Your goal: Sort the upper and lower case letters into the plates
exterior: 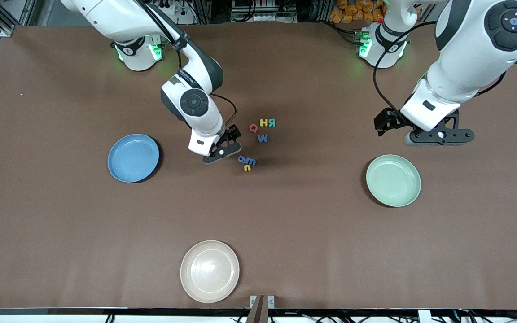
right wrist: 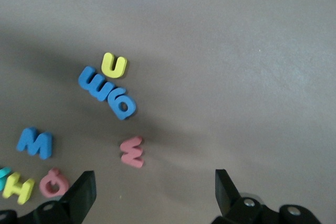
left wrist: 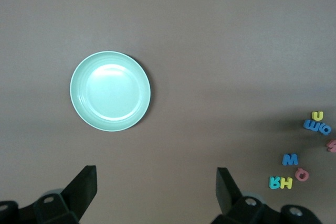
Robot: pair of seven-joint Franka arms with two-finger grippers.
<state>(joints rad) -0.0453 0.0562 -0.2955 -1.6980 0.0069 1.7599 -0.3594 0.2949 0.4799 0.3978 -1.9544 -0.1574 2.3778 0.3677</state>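
Letters [exterior: 258,139] clustered mid-table, between blue plate [exterior: 133,158] and mint plate [exterior: 393,180]. Right gripper [exterior: 222,150] hovers just beside cluster, toward blue plate, fingers apart, empty; clearly nearer arm. Left gripper [exterior: 438,134] moves high over table near mint plate, fingers apart, well apart from letters.

A brown table [exterior: 285,233] carries a blue plate [exterior: 133,158], a mint green plate [exterior: 393,180], a cream plate [exterior: 209,271] nearest the front camera, and scattered toy letters [exterior: 258,139] mid-table.
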